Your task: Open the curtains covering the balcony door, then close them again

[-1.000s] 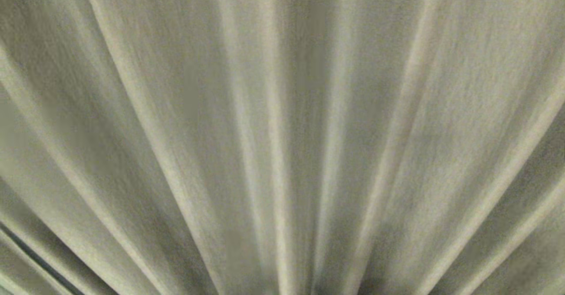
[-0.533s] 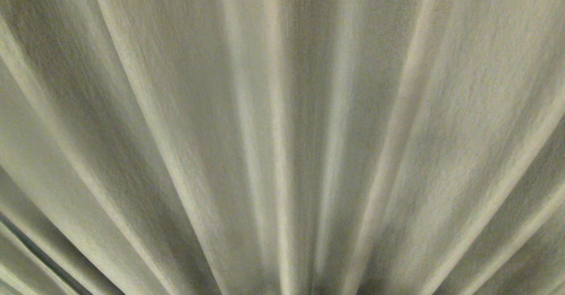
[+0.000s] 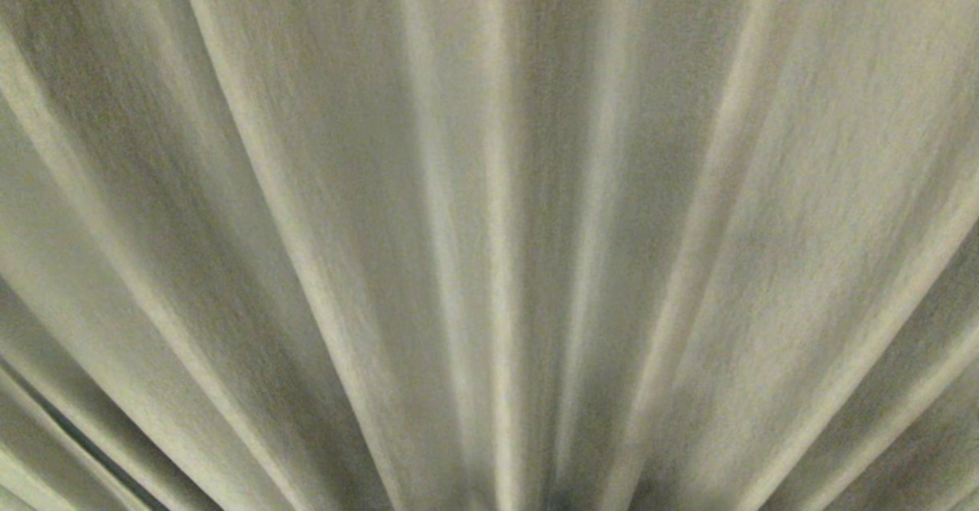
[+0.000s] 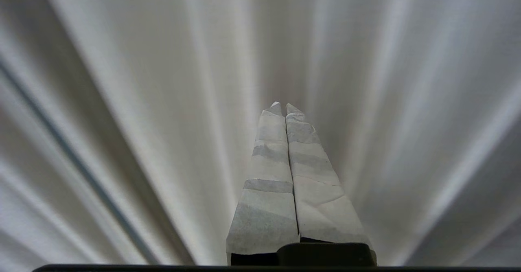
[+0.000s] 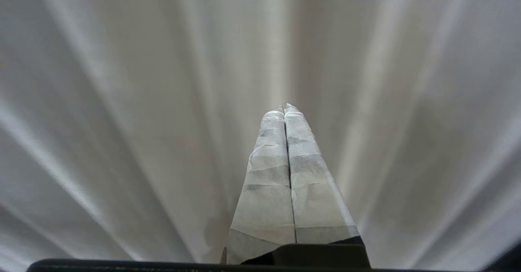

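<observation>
The pleats have slid slightly rightward across the head view; the curtains (image 3: pixel 489 213) fill every view. The left tool (image 4: pixel 283 108) and right tool (image 5: pixel 284 109) point at the cloth, fingers pressed together, holding nothing.

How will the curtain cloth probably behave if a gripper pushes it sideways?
The curtains hang in long soft pleats, so they will likely fold and bunch rather than move as one stiff sheet. The weave looks thick and matte, so probably not slippery, and rather heavy.

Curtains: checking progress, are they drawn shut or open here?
Shut here: the curtains fill the head view with pleats, with only a thin dark slit at lower left; no glass shows.
</observation>
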